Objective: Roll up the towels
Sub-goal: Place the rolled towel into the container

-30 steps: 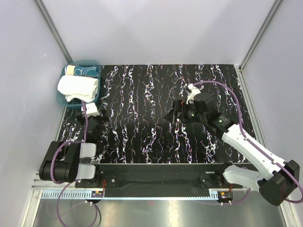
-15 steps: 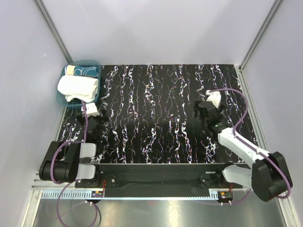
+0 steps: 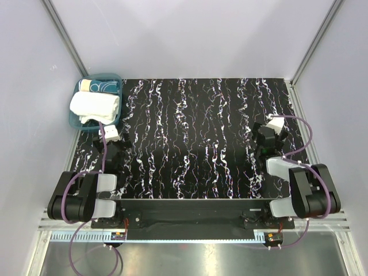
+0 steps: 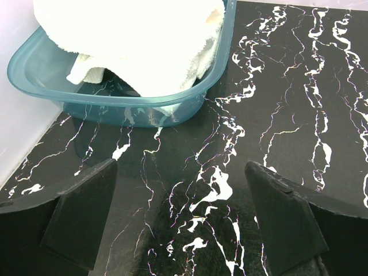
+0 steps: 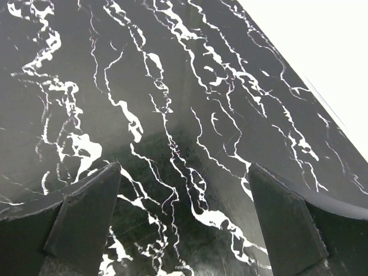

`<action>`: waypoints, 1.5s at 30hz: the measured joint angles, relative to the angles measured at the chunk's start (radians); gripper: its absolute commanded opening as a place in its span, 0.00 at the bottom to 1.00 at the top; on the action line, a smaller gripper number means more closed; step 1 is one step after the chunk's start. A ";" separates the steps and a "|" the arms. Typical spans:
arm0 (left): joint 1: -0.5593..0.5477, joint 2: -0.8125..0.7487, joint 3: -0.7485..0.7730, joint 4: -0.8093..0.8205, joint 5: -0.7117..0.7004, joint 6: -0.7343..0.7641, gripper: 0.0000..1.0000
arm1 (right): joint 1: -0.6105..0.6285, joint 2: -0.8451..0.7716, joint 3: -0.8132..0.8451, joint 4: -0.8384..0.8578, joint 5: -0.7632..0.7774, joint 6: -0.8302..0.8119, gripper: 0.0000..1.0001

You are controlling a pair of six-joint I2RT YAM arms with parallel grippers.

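Towels (image 3: pixel 95 103) share a black, white-veined table (image 3: pixel 195 126) walled by pale grey panels (image 3: pixel 190 34); both lie in a teal tub (image 3: pixel 73 119) at its far left corner. The white towel (image 4: pixel 144 40) looks rolled, its long axis running left-right; the patterned towel (image 3: pixel 100 85) lies behind it, parallel. Left pincer (image 4: pixel 181 221) and right pincer (image 5: pixel 184 224) gape wide, holding nothing.
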 measured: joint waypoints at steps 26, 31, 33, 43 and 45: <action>0.000 0.000 0.000 0.000 0.000 0.000 0.99 | -0.129 0.192 -0.105 0.463 -0.298 -0.059 1.00; 0.000 0.000 0.000 0.000 0.000 0.000 0.99 | -0.129 0.192 -0.105 0.463 -0.298 -0.059 1.00; 0.000 0.000 0.000 0.000 0.000 0.000 0.99 | -0.129 0.192 -0.105 0.463 -0.298 -0.059 1.00; 0.000 0.000 0.000 0.000 0.000 0.000 0.99 | -0.129 0.192 -0.105 0.463 -0.298 -0.059 1.00; 0.000 0.000 0.000 0.000 0.000 0.000 0.99 | -0.129 0.192 -0.105 0.463 -0.298 -0.058 1.00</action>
